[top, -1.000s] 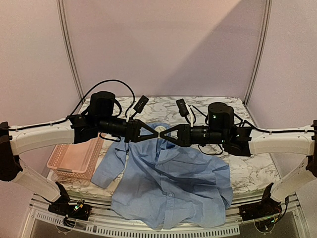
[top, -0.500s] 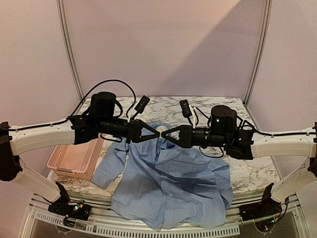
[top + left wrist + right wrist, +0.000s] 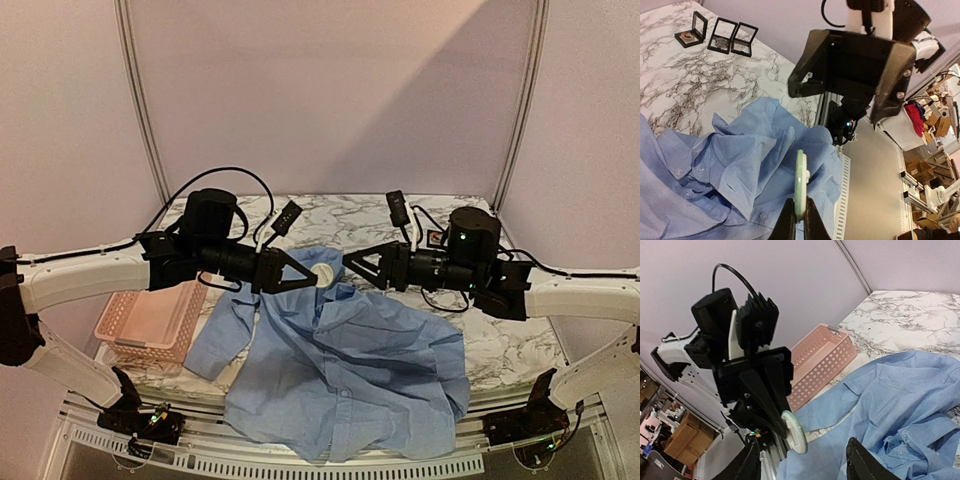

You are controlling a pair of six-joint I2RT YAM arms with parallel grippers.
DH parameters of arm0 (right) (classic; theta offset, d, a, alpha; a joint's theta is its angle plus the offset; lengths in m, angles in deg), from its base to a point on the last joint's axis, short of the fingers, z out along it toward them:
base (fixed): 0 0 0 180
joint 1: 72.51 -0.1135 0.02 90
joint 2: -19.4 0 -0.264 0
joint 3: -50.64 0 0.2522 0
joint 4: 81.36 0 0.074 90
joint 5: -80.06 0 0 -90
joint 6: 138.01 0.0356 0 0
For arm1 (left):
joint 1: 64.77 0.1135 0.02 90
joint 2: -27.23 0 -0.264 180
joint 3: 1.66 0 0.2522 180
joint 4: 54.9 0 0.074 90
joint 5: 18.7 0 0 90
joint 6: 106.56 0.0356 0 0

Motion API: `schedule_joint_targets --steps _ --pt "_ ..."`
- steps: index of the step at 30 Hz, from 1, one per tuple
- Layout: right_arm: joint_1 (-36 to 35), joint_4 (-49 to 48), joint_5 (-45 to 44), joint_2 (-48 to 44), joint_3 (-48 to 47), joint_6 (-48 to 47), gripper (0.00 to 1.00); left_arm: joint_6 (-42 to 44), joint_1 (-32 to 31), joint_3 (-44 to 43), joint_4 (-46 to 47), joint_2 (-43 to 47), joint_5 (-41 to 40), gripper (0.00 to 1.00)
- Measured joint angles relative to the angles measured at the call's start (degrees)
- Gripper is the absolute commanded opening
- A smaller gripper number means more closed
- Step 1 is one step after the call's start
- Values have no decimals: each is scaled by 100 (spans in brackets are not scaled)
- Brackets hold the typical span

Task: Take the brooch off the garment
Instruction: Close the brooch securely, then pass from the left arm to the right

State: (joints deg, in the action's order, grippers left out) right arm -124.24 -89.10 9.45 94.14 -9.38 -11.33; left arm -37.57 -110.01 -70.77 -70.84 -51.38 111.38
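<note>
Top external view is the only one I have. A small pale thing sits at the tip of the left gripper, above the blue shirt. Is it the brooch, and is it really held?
Observer: Yes. In the left wrist view, the left gripper is shut on the rim of a round pale green disc brooch, seen edge-on.
Operator: Does it touch the light blue collared shirt?
Observer: It seems not. In the right wrist view the brooch hangs in the air in front of the shirt, and I see no fabric lifted with it.
Operator: And the right gripper?
Observer: Its own camera shows it open, with nothing between its fingers.
</note>
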Motion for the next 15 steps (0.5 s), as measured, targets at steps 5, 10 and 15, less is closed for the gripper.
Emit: schedule_joint_targets --steps 5,10,15 --pt "-2 -46 83 -238 24 -146 60 -2 0 0 0 0 142 0" --pt "-2 -52 385 -37 7 -170 56 -9 0 0 22 0 343 0" --pt "-2 -11 669 319 -66 -190 53 -11 0 2 116 0 459 0"
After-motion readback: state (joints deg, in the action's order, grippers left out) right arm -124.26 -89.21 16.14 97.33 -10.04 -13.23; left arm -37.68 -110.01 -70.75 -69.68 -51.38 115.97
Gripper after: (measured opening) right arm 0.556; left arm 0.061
